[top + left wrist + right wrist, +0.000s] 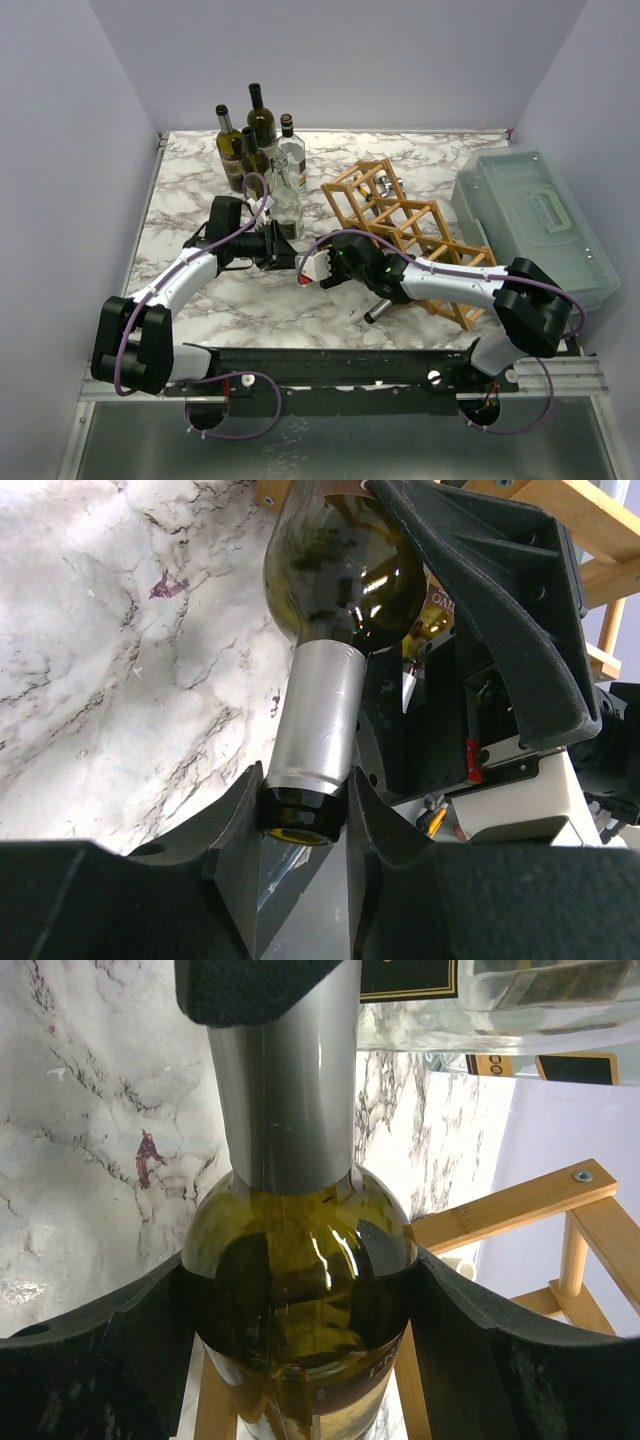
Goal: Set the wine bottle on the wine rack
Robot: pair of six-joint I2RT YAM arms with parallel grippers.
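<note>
Overhead, we see both arms meeting near the middle of the white, grey-veined marble table top [180, 200], with one dark olive-green glass wine bottle [300, 1270] held between them. We find the left gripper [305, 815] closed tight — its two black fingers [225, 830] pinch the very tip of the neck, at the end of the silver foil capsule [320, 710]. The right gripper [300, 1310] stands much wider, yet it too has a hold: its curved black pads [120, 1340] press against both sides of the bottle's shoulder, where the glass swells out from the neck. The bottle lies roughly level over the marble, neck toward the left arm and body toward the right arm. Its neck and shoulder are held clear of the surface. The light wooden lattice wine rack [400, 225] of thin square sticks sits just beyond and to the right of the held bottle. The bottle's base end is in one of its cells, and the sticks show close beside the glass in both wrist views. At the back left stands a cluster of upright glass bottles [255, 150] — some dark green, some clear. A translucent grey-green lidded plastic box [530, 215] rests at the right edge of the table, just beside the rack.
</note>
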